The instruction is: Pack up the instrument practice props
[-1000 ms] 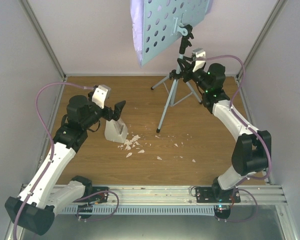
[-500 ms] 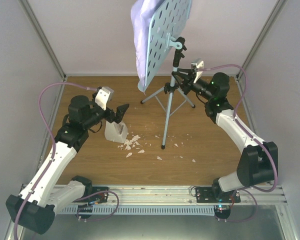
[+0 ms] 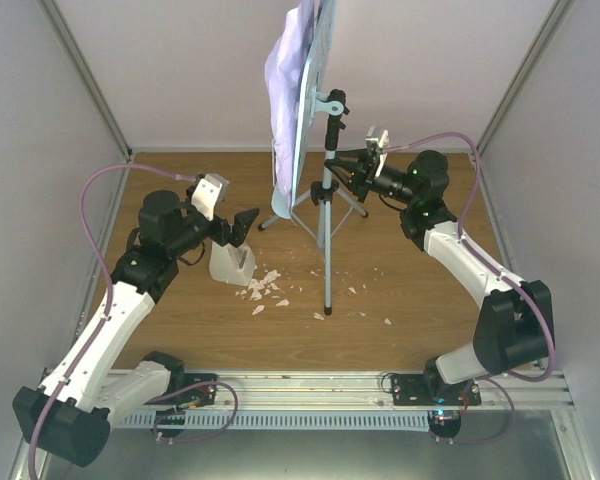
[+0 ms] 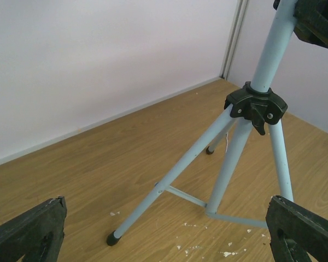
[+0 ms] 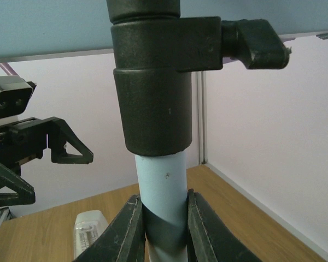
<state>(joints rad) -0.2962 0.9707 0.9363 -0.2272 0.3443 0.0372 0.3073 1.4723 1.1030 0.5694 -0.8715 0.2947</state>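
Note:
The light-blue music stand [image 3: 325, 215] stands mid-table, its perforated desk [image 3: 310, 95] turned edge-on with the lilac sheet-music pages [image 3: 285, 70] on its left face. My right gripper [image 3: 338, 168] is shut on the stand's pole [image 5: 163, 191], just under the black collar [image 5: 153, 93]. The white metronome [image 3: 230, 262] stands left of the stand; it also shows in the right wrist view [image 5: 90, 232]. My left gripper [image 3: 242, 225] is open and empty, just above the metronome. In the left wrist view the tripod legs [image 4: 208, 158] lie ahead between its fingertips [image 4: 300, 226].
Small white crumbs [image 3: 265, 290] lie scattered on the wooden table [image 3: 420, 300] beside the metronome and under the stand. White walls close in the back and both sides. A metal rail [image 3: 310, 385] runs along the near edge.
My right gripper has swung left with the music stand, turning it so the desk went from facing the camera to edge-on. The left arm has barely moved.

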